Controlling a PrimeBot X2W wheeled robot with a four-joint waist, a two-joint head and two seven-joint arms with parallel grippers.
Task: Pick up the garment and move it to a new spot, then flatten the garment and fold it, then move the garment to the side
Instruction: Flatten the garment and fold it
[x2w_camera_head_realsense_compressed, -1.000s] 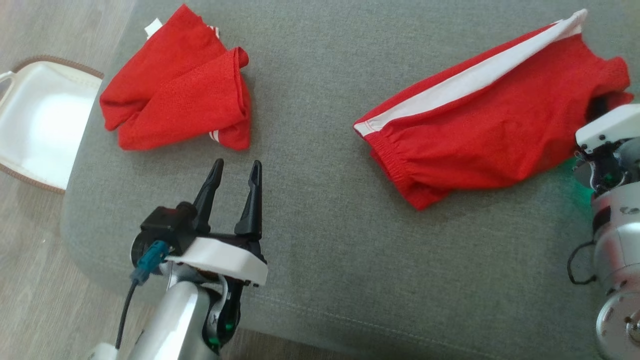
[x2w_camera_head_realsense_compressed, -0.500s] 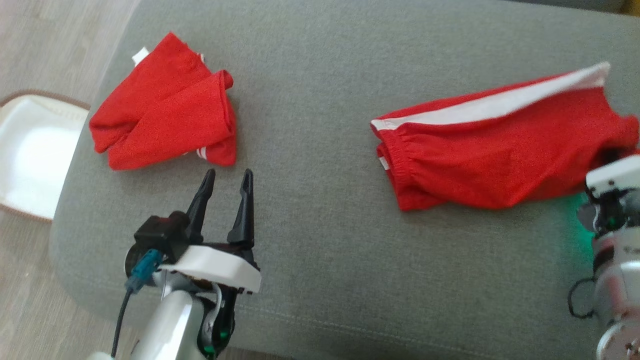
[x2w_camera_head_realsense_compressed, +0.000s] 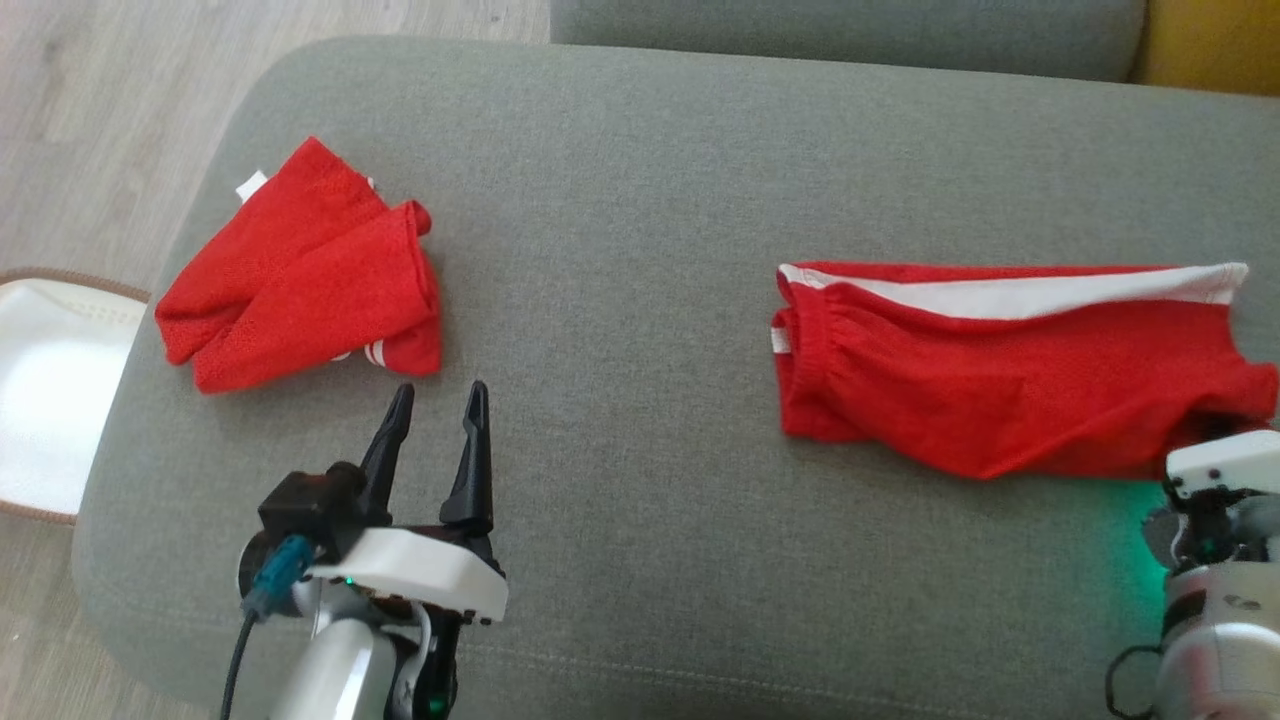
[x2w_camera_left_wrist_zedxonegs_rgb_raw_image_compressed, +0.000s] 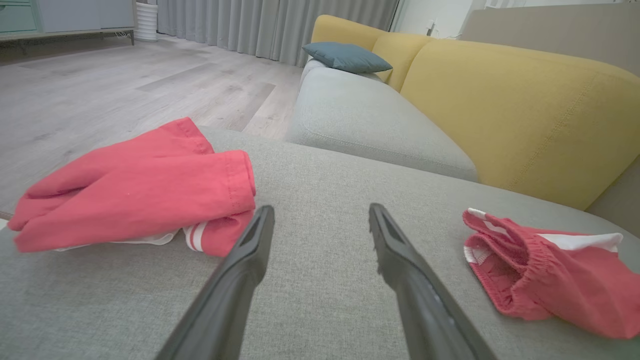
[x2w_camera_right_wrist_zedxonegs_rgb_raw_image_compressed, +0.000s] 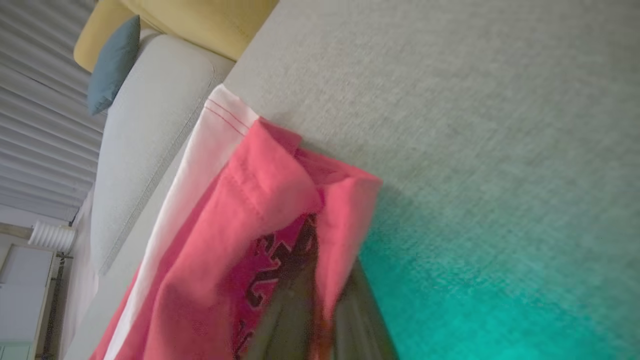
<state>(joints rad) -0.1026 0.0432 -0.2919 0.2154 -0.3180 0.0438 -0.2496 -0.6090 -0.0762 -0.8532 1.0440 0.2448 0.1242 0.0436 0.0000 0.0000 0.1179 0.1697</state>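
right gripper (x2w_camera_right_wrist_zedxonegs_rgb_raw_image_compressed: 320, 310) pinching red shorts (x2w_camera_head_realsense_compressed: 1000, 390), left gripper (x2w_camera_head_realsense_compressed: 440, 390) spread wide

the dark print (x2w_camera_right_wrist_zedxonegs_rgb_raw_image_compressed: 278, 260) inside the garment (x2w_camera_right_wrist_zedxonegs_rgb_raw_image_compressed: 245, 195) is unreadable.

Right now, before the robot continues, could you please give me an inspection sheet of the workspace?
Surface: grey fabric cushion, smooth.
Job's things: red shorts with a white stripe, lying at the right, one end pinched.
Clutter: folded red garment at the left.
Grippers: left gripper, jaws open, holding nothing; right gripper, jaws shut on the shorts.
Cables: black cable with a teal plug at the left wrist; black loop on the right arm.
Surroundings: wood floor, white container, yellow sofa, blue pillow.
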